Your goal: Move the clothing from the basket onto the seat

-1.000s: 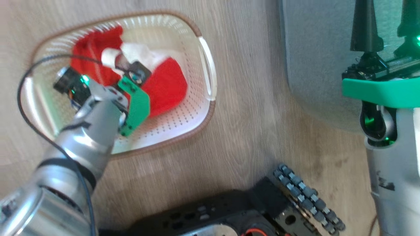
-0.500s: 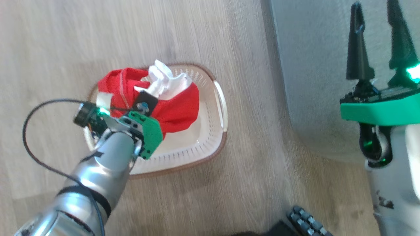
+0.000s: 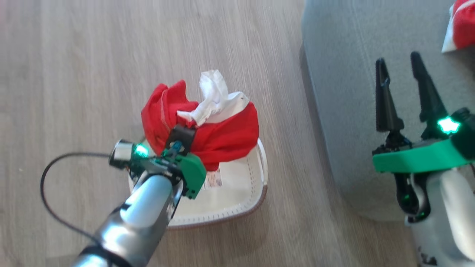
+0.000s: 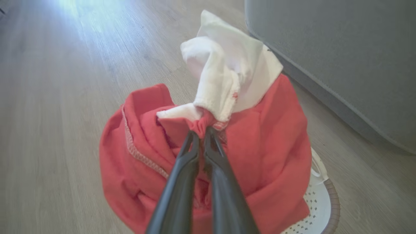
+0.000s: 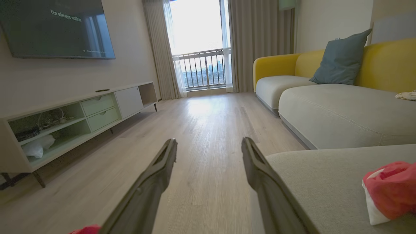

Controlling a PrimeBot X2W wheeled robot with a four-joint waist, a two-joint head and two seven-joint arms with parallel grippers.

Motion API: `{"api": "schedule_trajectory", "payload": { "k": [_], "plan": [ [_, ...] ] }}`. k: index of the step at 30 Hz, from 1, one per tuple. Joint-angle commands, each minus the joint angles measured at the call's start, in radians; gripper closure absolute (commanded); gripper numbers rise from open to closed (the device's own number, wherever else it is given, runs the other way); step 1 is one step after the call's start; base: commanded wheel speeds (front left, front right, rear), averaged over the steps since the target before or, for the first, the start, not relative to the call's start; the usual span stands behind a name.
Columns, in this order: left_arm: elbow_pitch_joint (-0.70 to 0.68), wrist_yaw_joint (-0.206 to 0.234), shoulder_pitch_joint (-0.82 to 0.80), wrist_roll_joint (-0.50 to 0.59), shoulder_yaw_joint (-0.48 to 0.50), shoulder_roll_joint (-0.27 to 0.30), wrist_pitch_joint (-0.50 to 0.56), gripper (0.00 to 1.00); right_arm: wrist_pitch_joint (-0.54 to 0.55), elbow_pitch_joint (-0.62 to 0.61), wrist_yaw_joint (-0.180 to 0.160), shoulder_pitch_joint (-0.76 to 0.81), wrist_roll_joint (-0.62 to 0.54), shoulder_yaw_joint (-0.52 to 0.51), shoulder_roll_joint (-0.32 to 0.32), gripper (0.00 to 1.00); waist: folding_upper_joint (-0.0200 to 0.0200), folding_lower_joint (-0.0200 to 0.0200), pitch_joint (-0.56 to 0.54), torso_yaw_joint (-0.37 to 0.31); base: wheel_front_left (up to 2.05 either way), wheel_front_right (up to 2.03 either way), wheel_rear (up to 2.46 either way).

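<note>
The left gripper point(image 4: 201, 133) is pinched narrow on a gathered fold of the clothing point(image 4: 260, 156), red with a white band. The clothing hangs bunched from the gripper's tips over the basket point(image 3: 259, 174). The basket stands on the floor point(image 3: 92, 55). In the head view the seat point(image 3: 345, 92) lies at its 3 o'clock, near but apart. The right gripper point(image 3: 397, 58) stands wide and holds nothing, over the seat's edge. 1 more bundle point(image 3: 462, 26) lies on the seat at that gripper's 1 o'clock.
</note>
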Motion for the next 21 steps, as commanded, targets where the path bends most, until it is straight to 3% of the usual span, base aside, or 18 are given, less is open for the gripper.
{"api": "schedule_trajectory", "payload": {
  "k": [1, 13, 21],
  "plan": [
    [-0.033, 0.014, 0.000, 0.006, 0.037, 0.028, -0.013, 1.00, 0.001, -0.029, 0.007, 0.010, -0.005, 0.022, -0.008, 0.00, -0.0001, 0.0001, -0.044, 0.014, 0.00, 0.00, 0.00],
    [-0.453, 0.051, 0.241, 0.120, 0.223, 0.068, -0.014, 1.00, 0.001, -0.011, 0.007, 0.104, -0.008, 0.037, -0.017, 0.00, -0.0001, 0.0001, -0.164, 0.042, 0.00, 0.00, 0.00],
    [-0.723, 0.030, 0.343, 0.183, 0.351, 0.043, -0.014, 1.00, 0.001, 0.000, 0.007, 0.140, -0.015, 0.041, -0.009, 0.00, -0.0001, 0.0001, -0.205, 0.055, 0.00, 0.00, 0.00]
  ]
}}
